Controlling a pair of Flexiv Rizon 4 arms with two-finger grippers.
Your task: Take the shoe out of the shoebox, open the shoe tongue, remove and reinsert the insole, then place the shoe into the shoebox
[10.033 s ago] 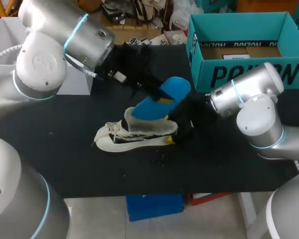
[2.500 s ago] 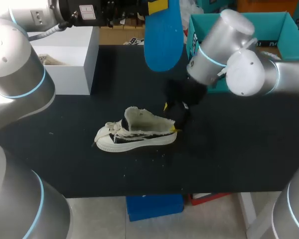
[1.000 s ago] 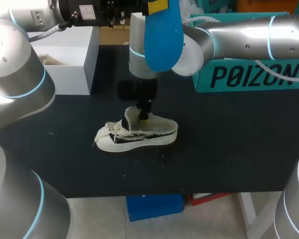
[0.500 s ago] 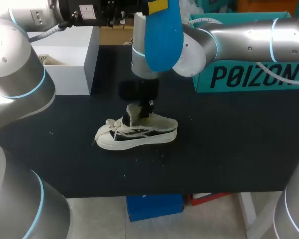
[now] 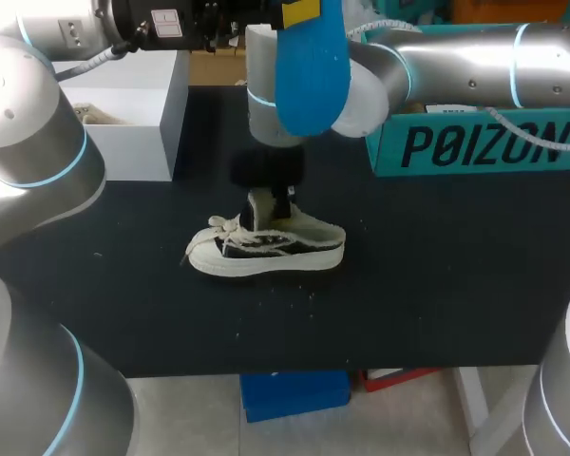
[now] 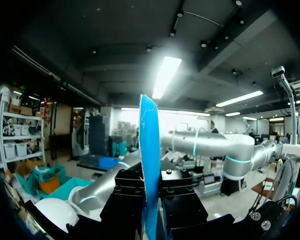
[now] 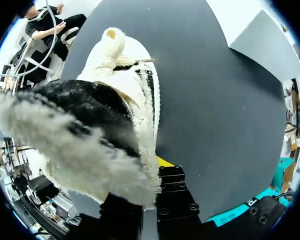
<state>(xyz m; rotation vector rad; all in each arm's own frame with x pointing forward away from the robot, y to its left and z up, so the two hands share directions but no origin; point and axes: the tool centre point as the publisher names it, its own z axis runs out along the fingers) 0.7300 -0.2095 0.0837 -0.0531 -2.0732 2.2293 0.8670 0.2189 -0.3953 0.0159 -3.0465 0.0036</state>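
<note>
The left gripper (image 6: pixel 151 197) clamps the blue insole (image 5: pixel 311 66) upright, high above the shoe (image 5: pixel 266 249), which lies lengthwise left of the shoebox (image 5: pixel 475 142), its tongue (image 5: pixel 259 207) pinched by the right gripper (image 5: pixel 277 196).

Bright, even light falls from overhead onto the matte black tabletop (image 5: pixel 437 285), where the cream-and-black canvas shoe (image 5: pixel 266 252) casts only a faint, soft shadow, the right arm's silver casing (image 5: pixel 475 57) carries pale highlights, and the blue foam insole (image 6: pixel 150 165) stands backlit in the left wrist view
</note>
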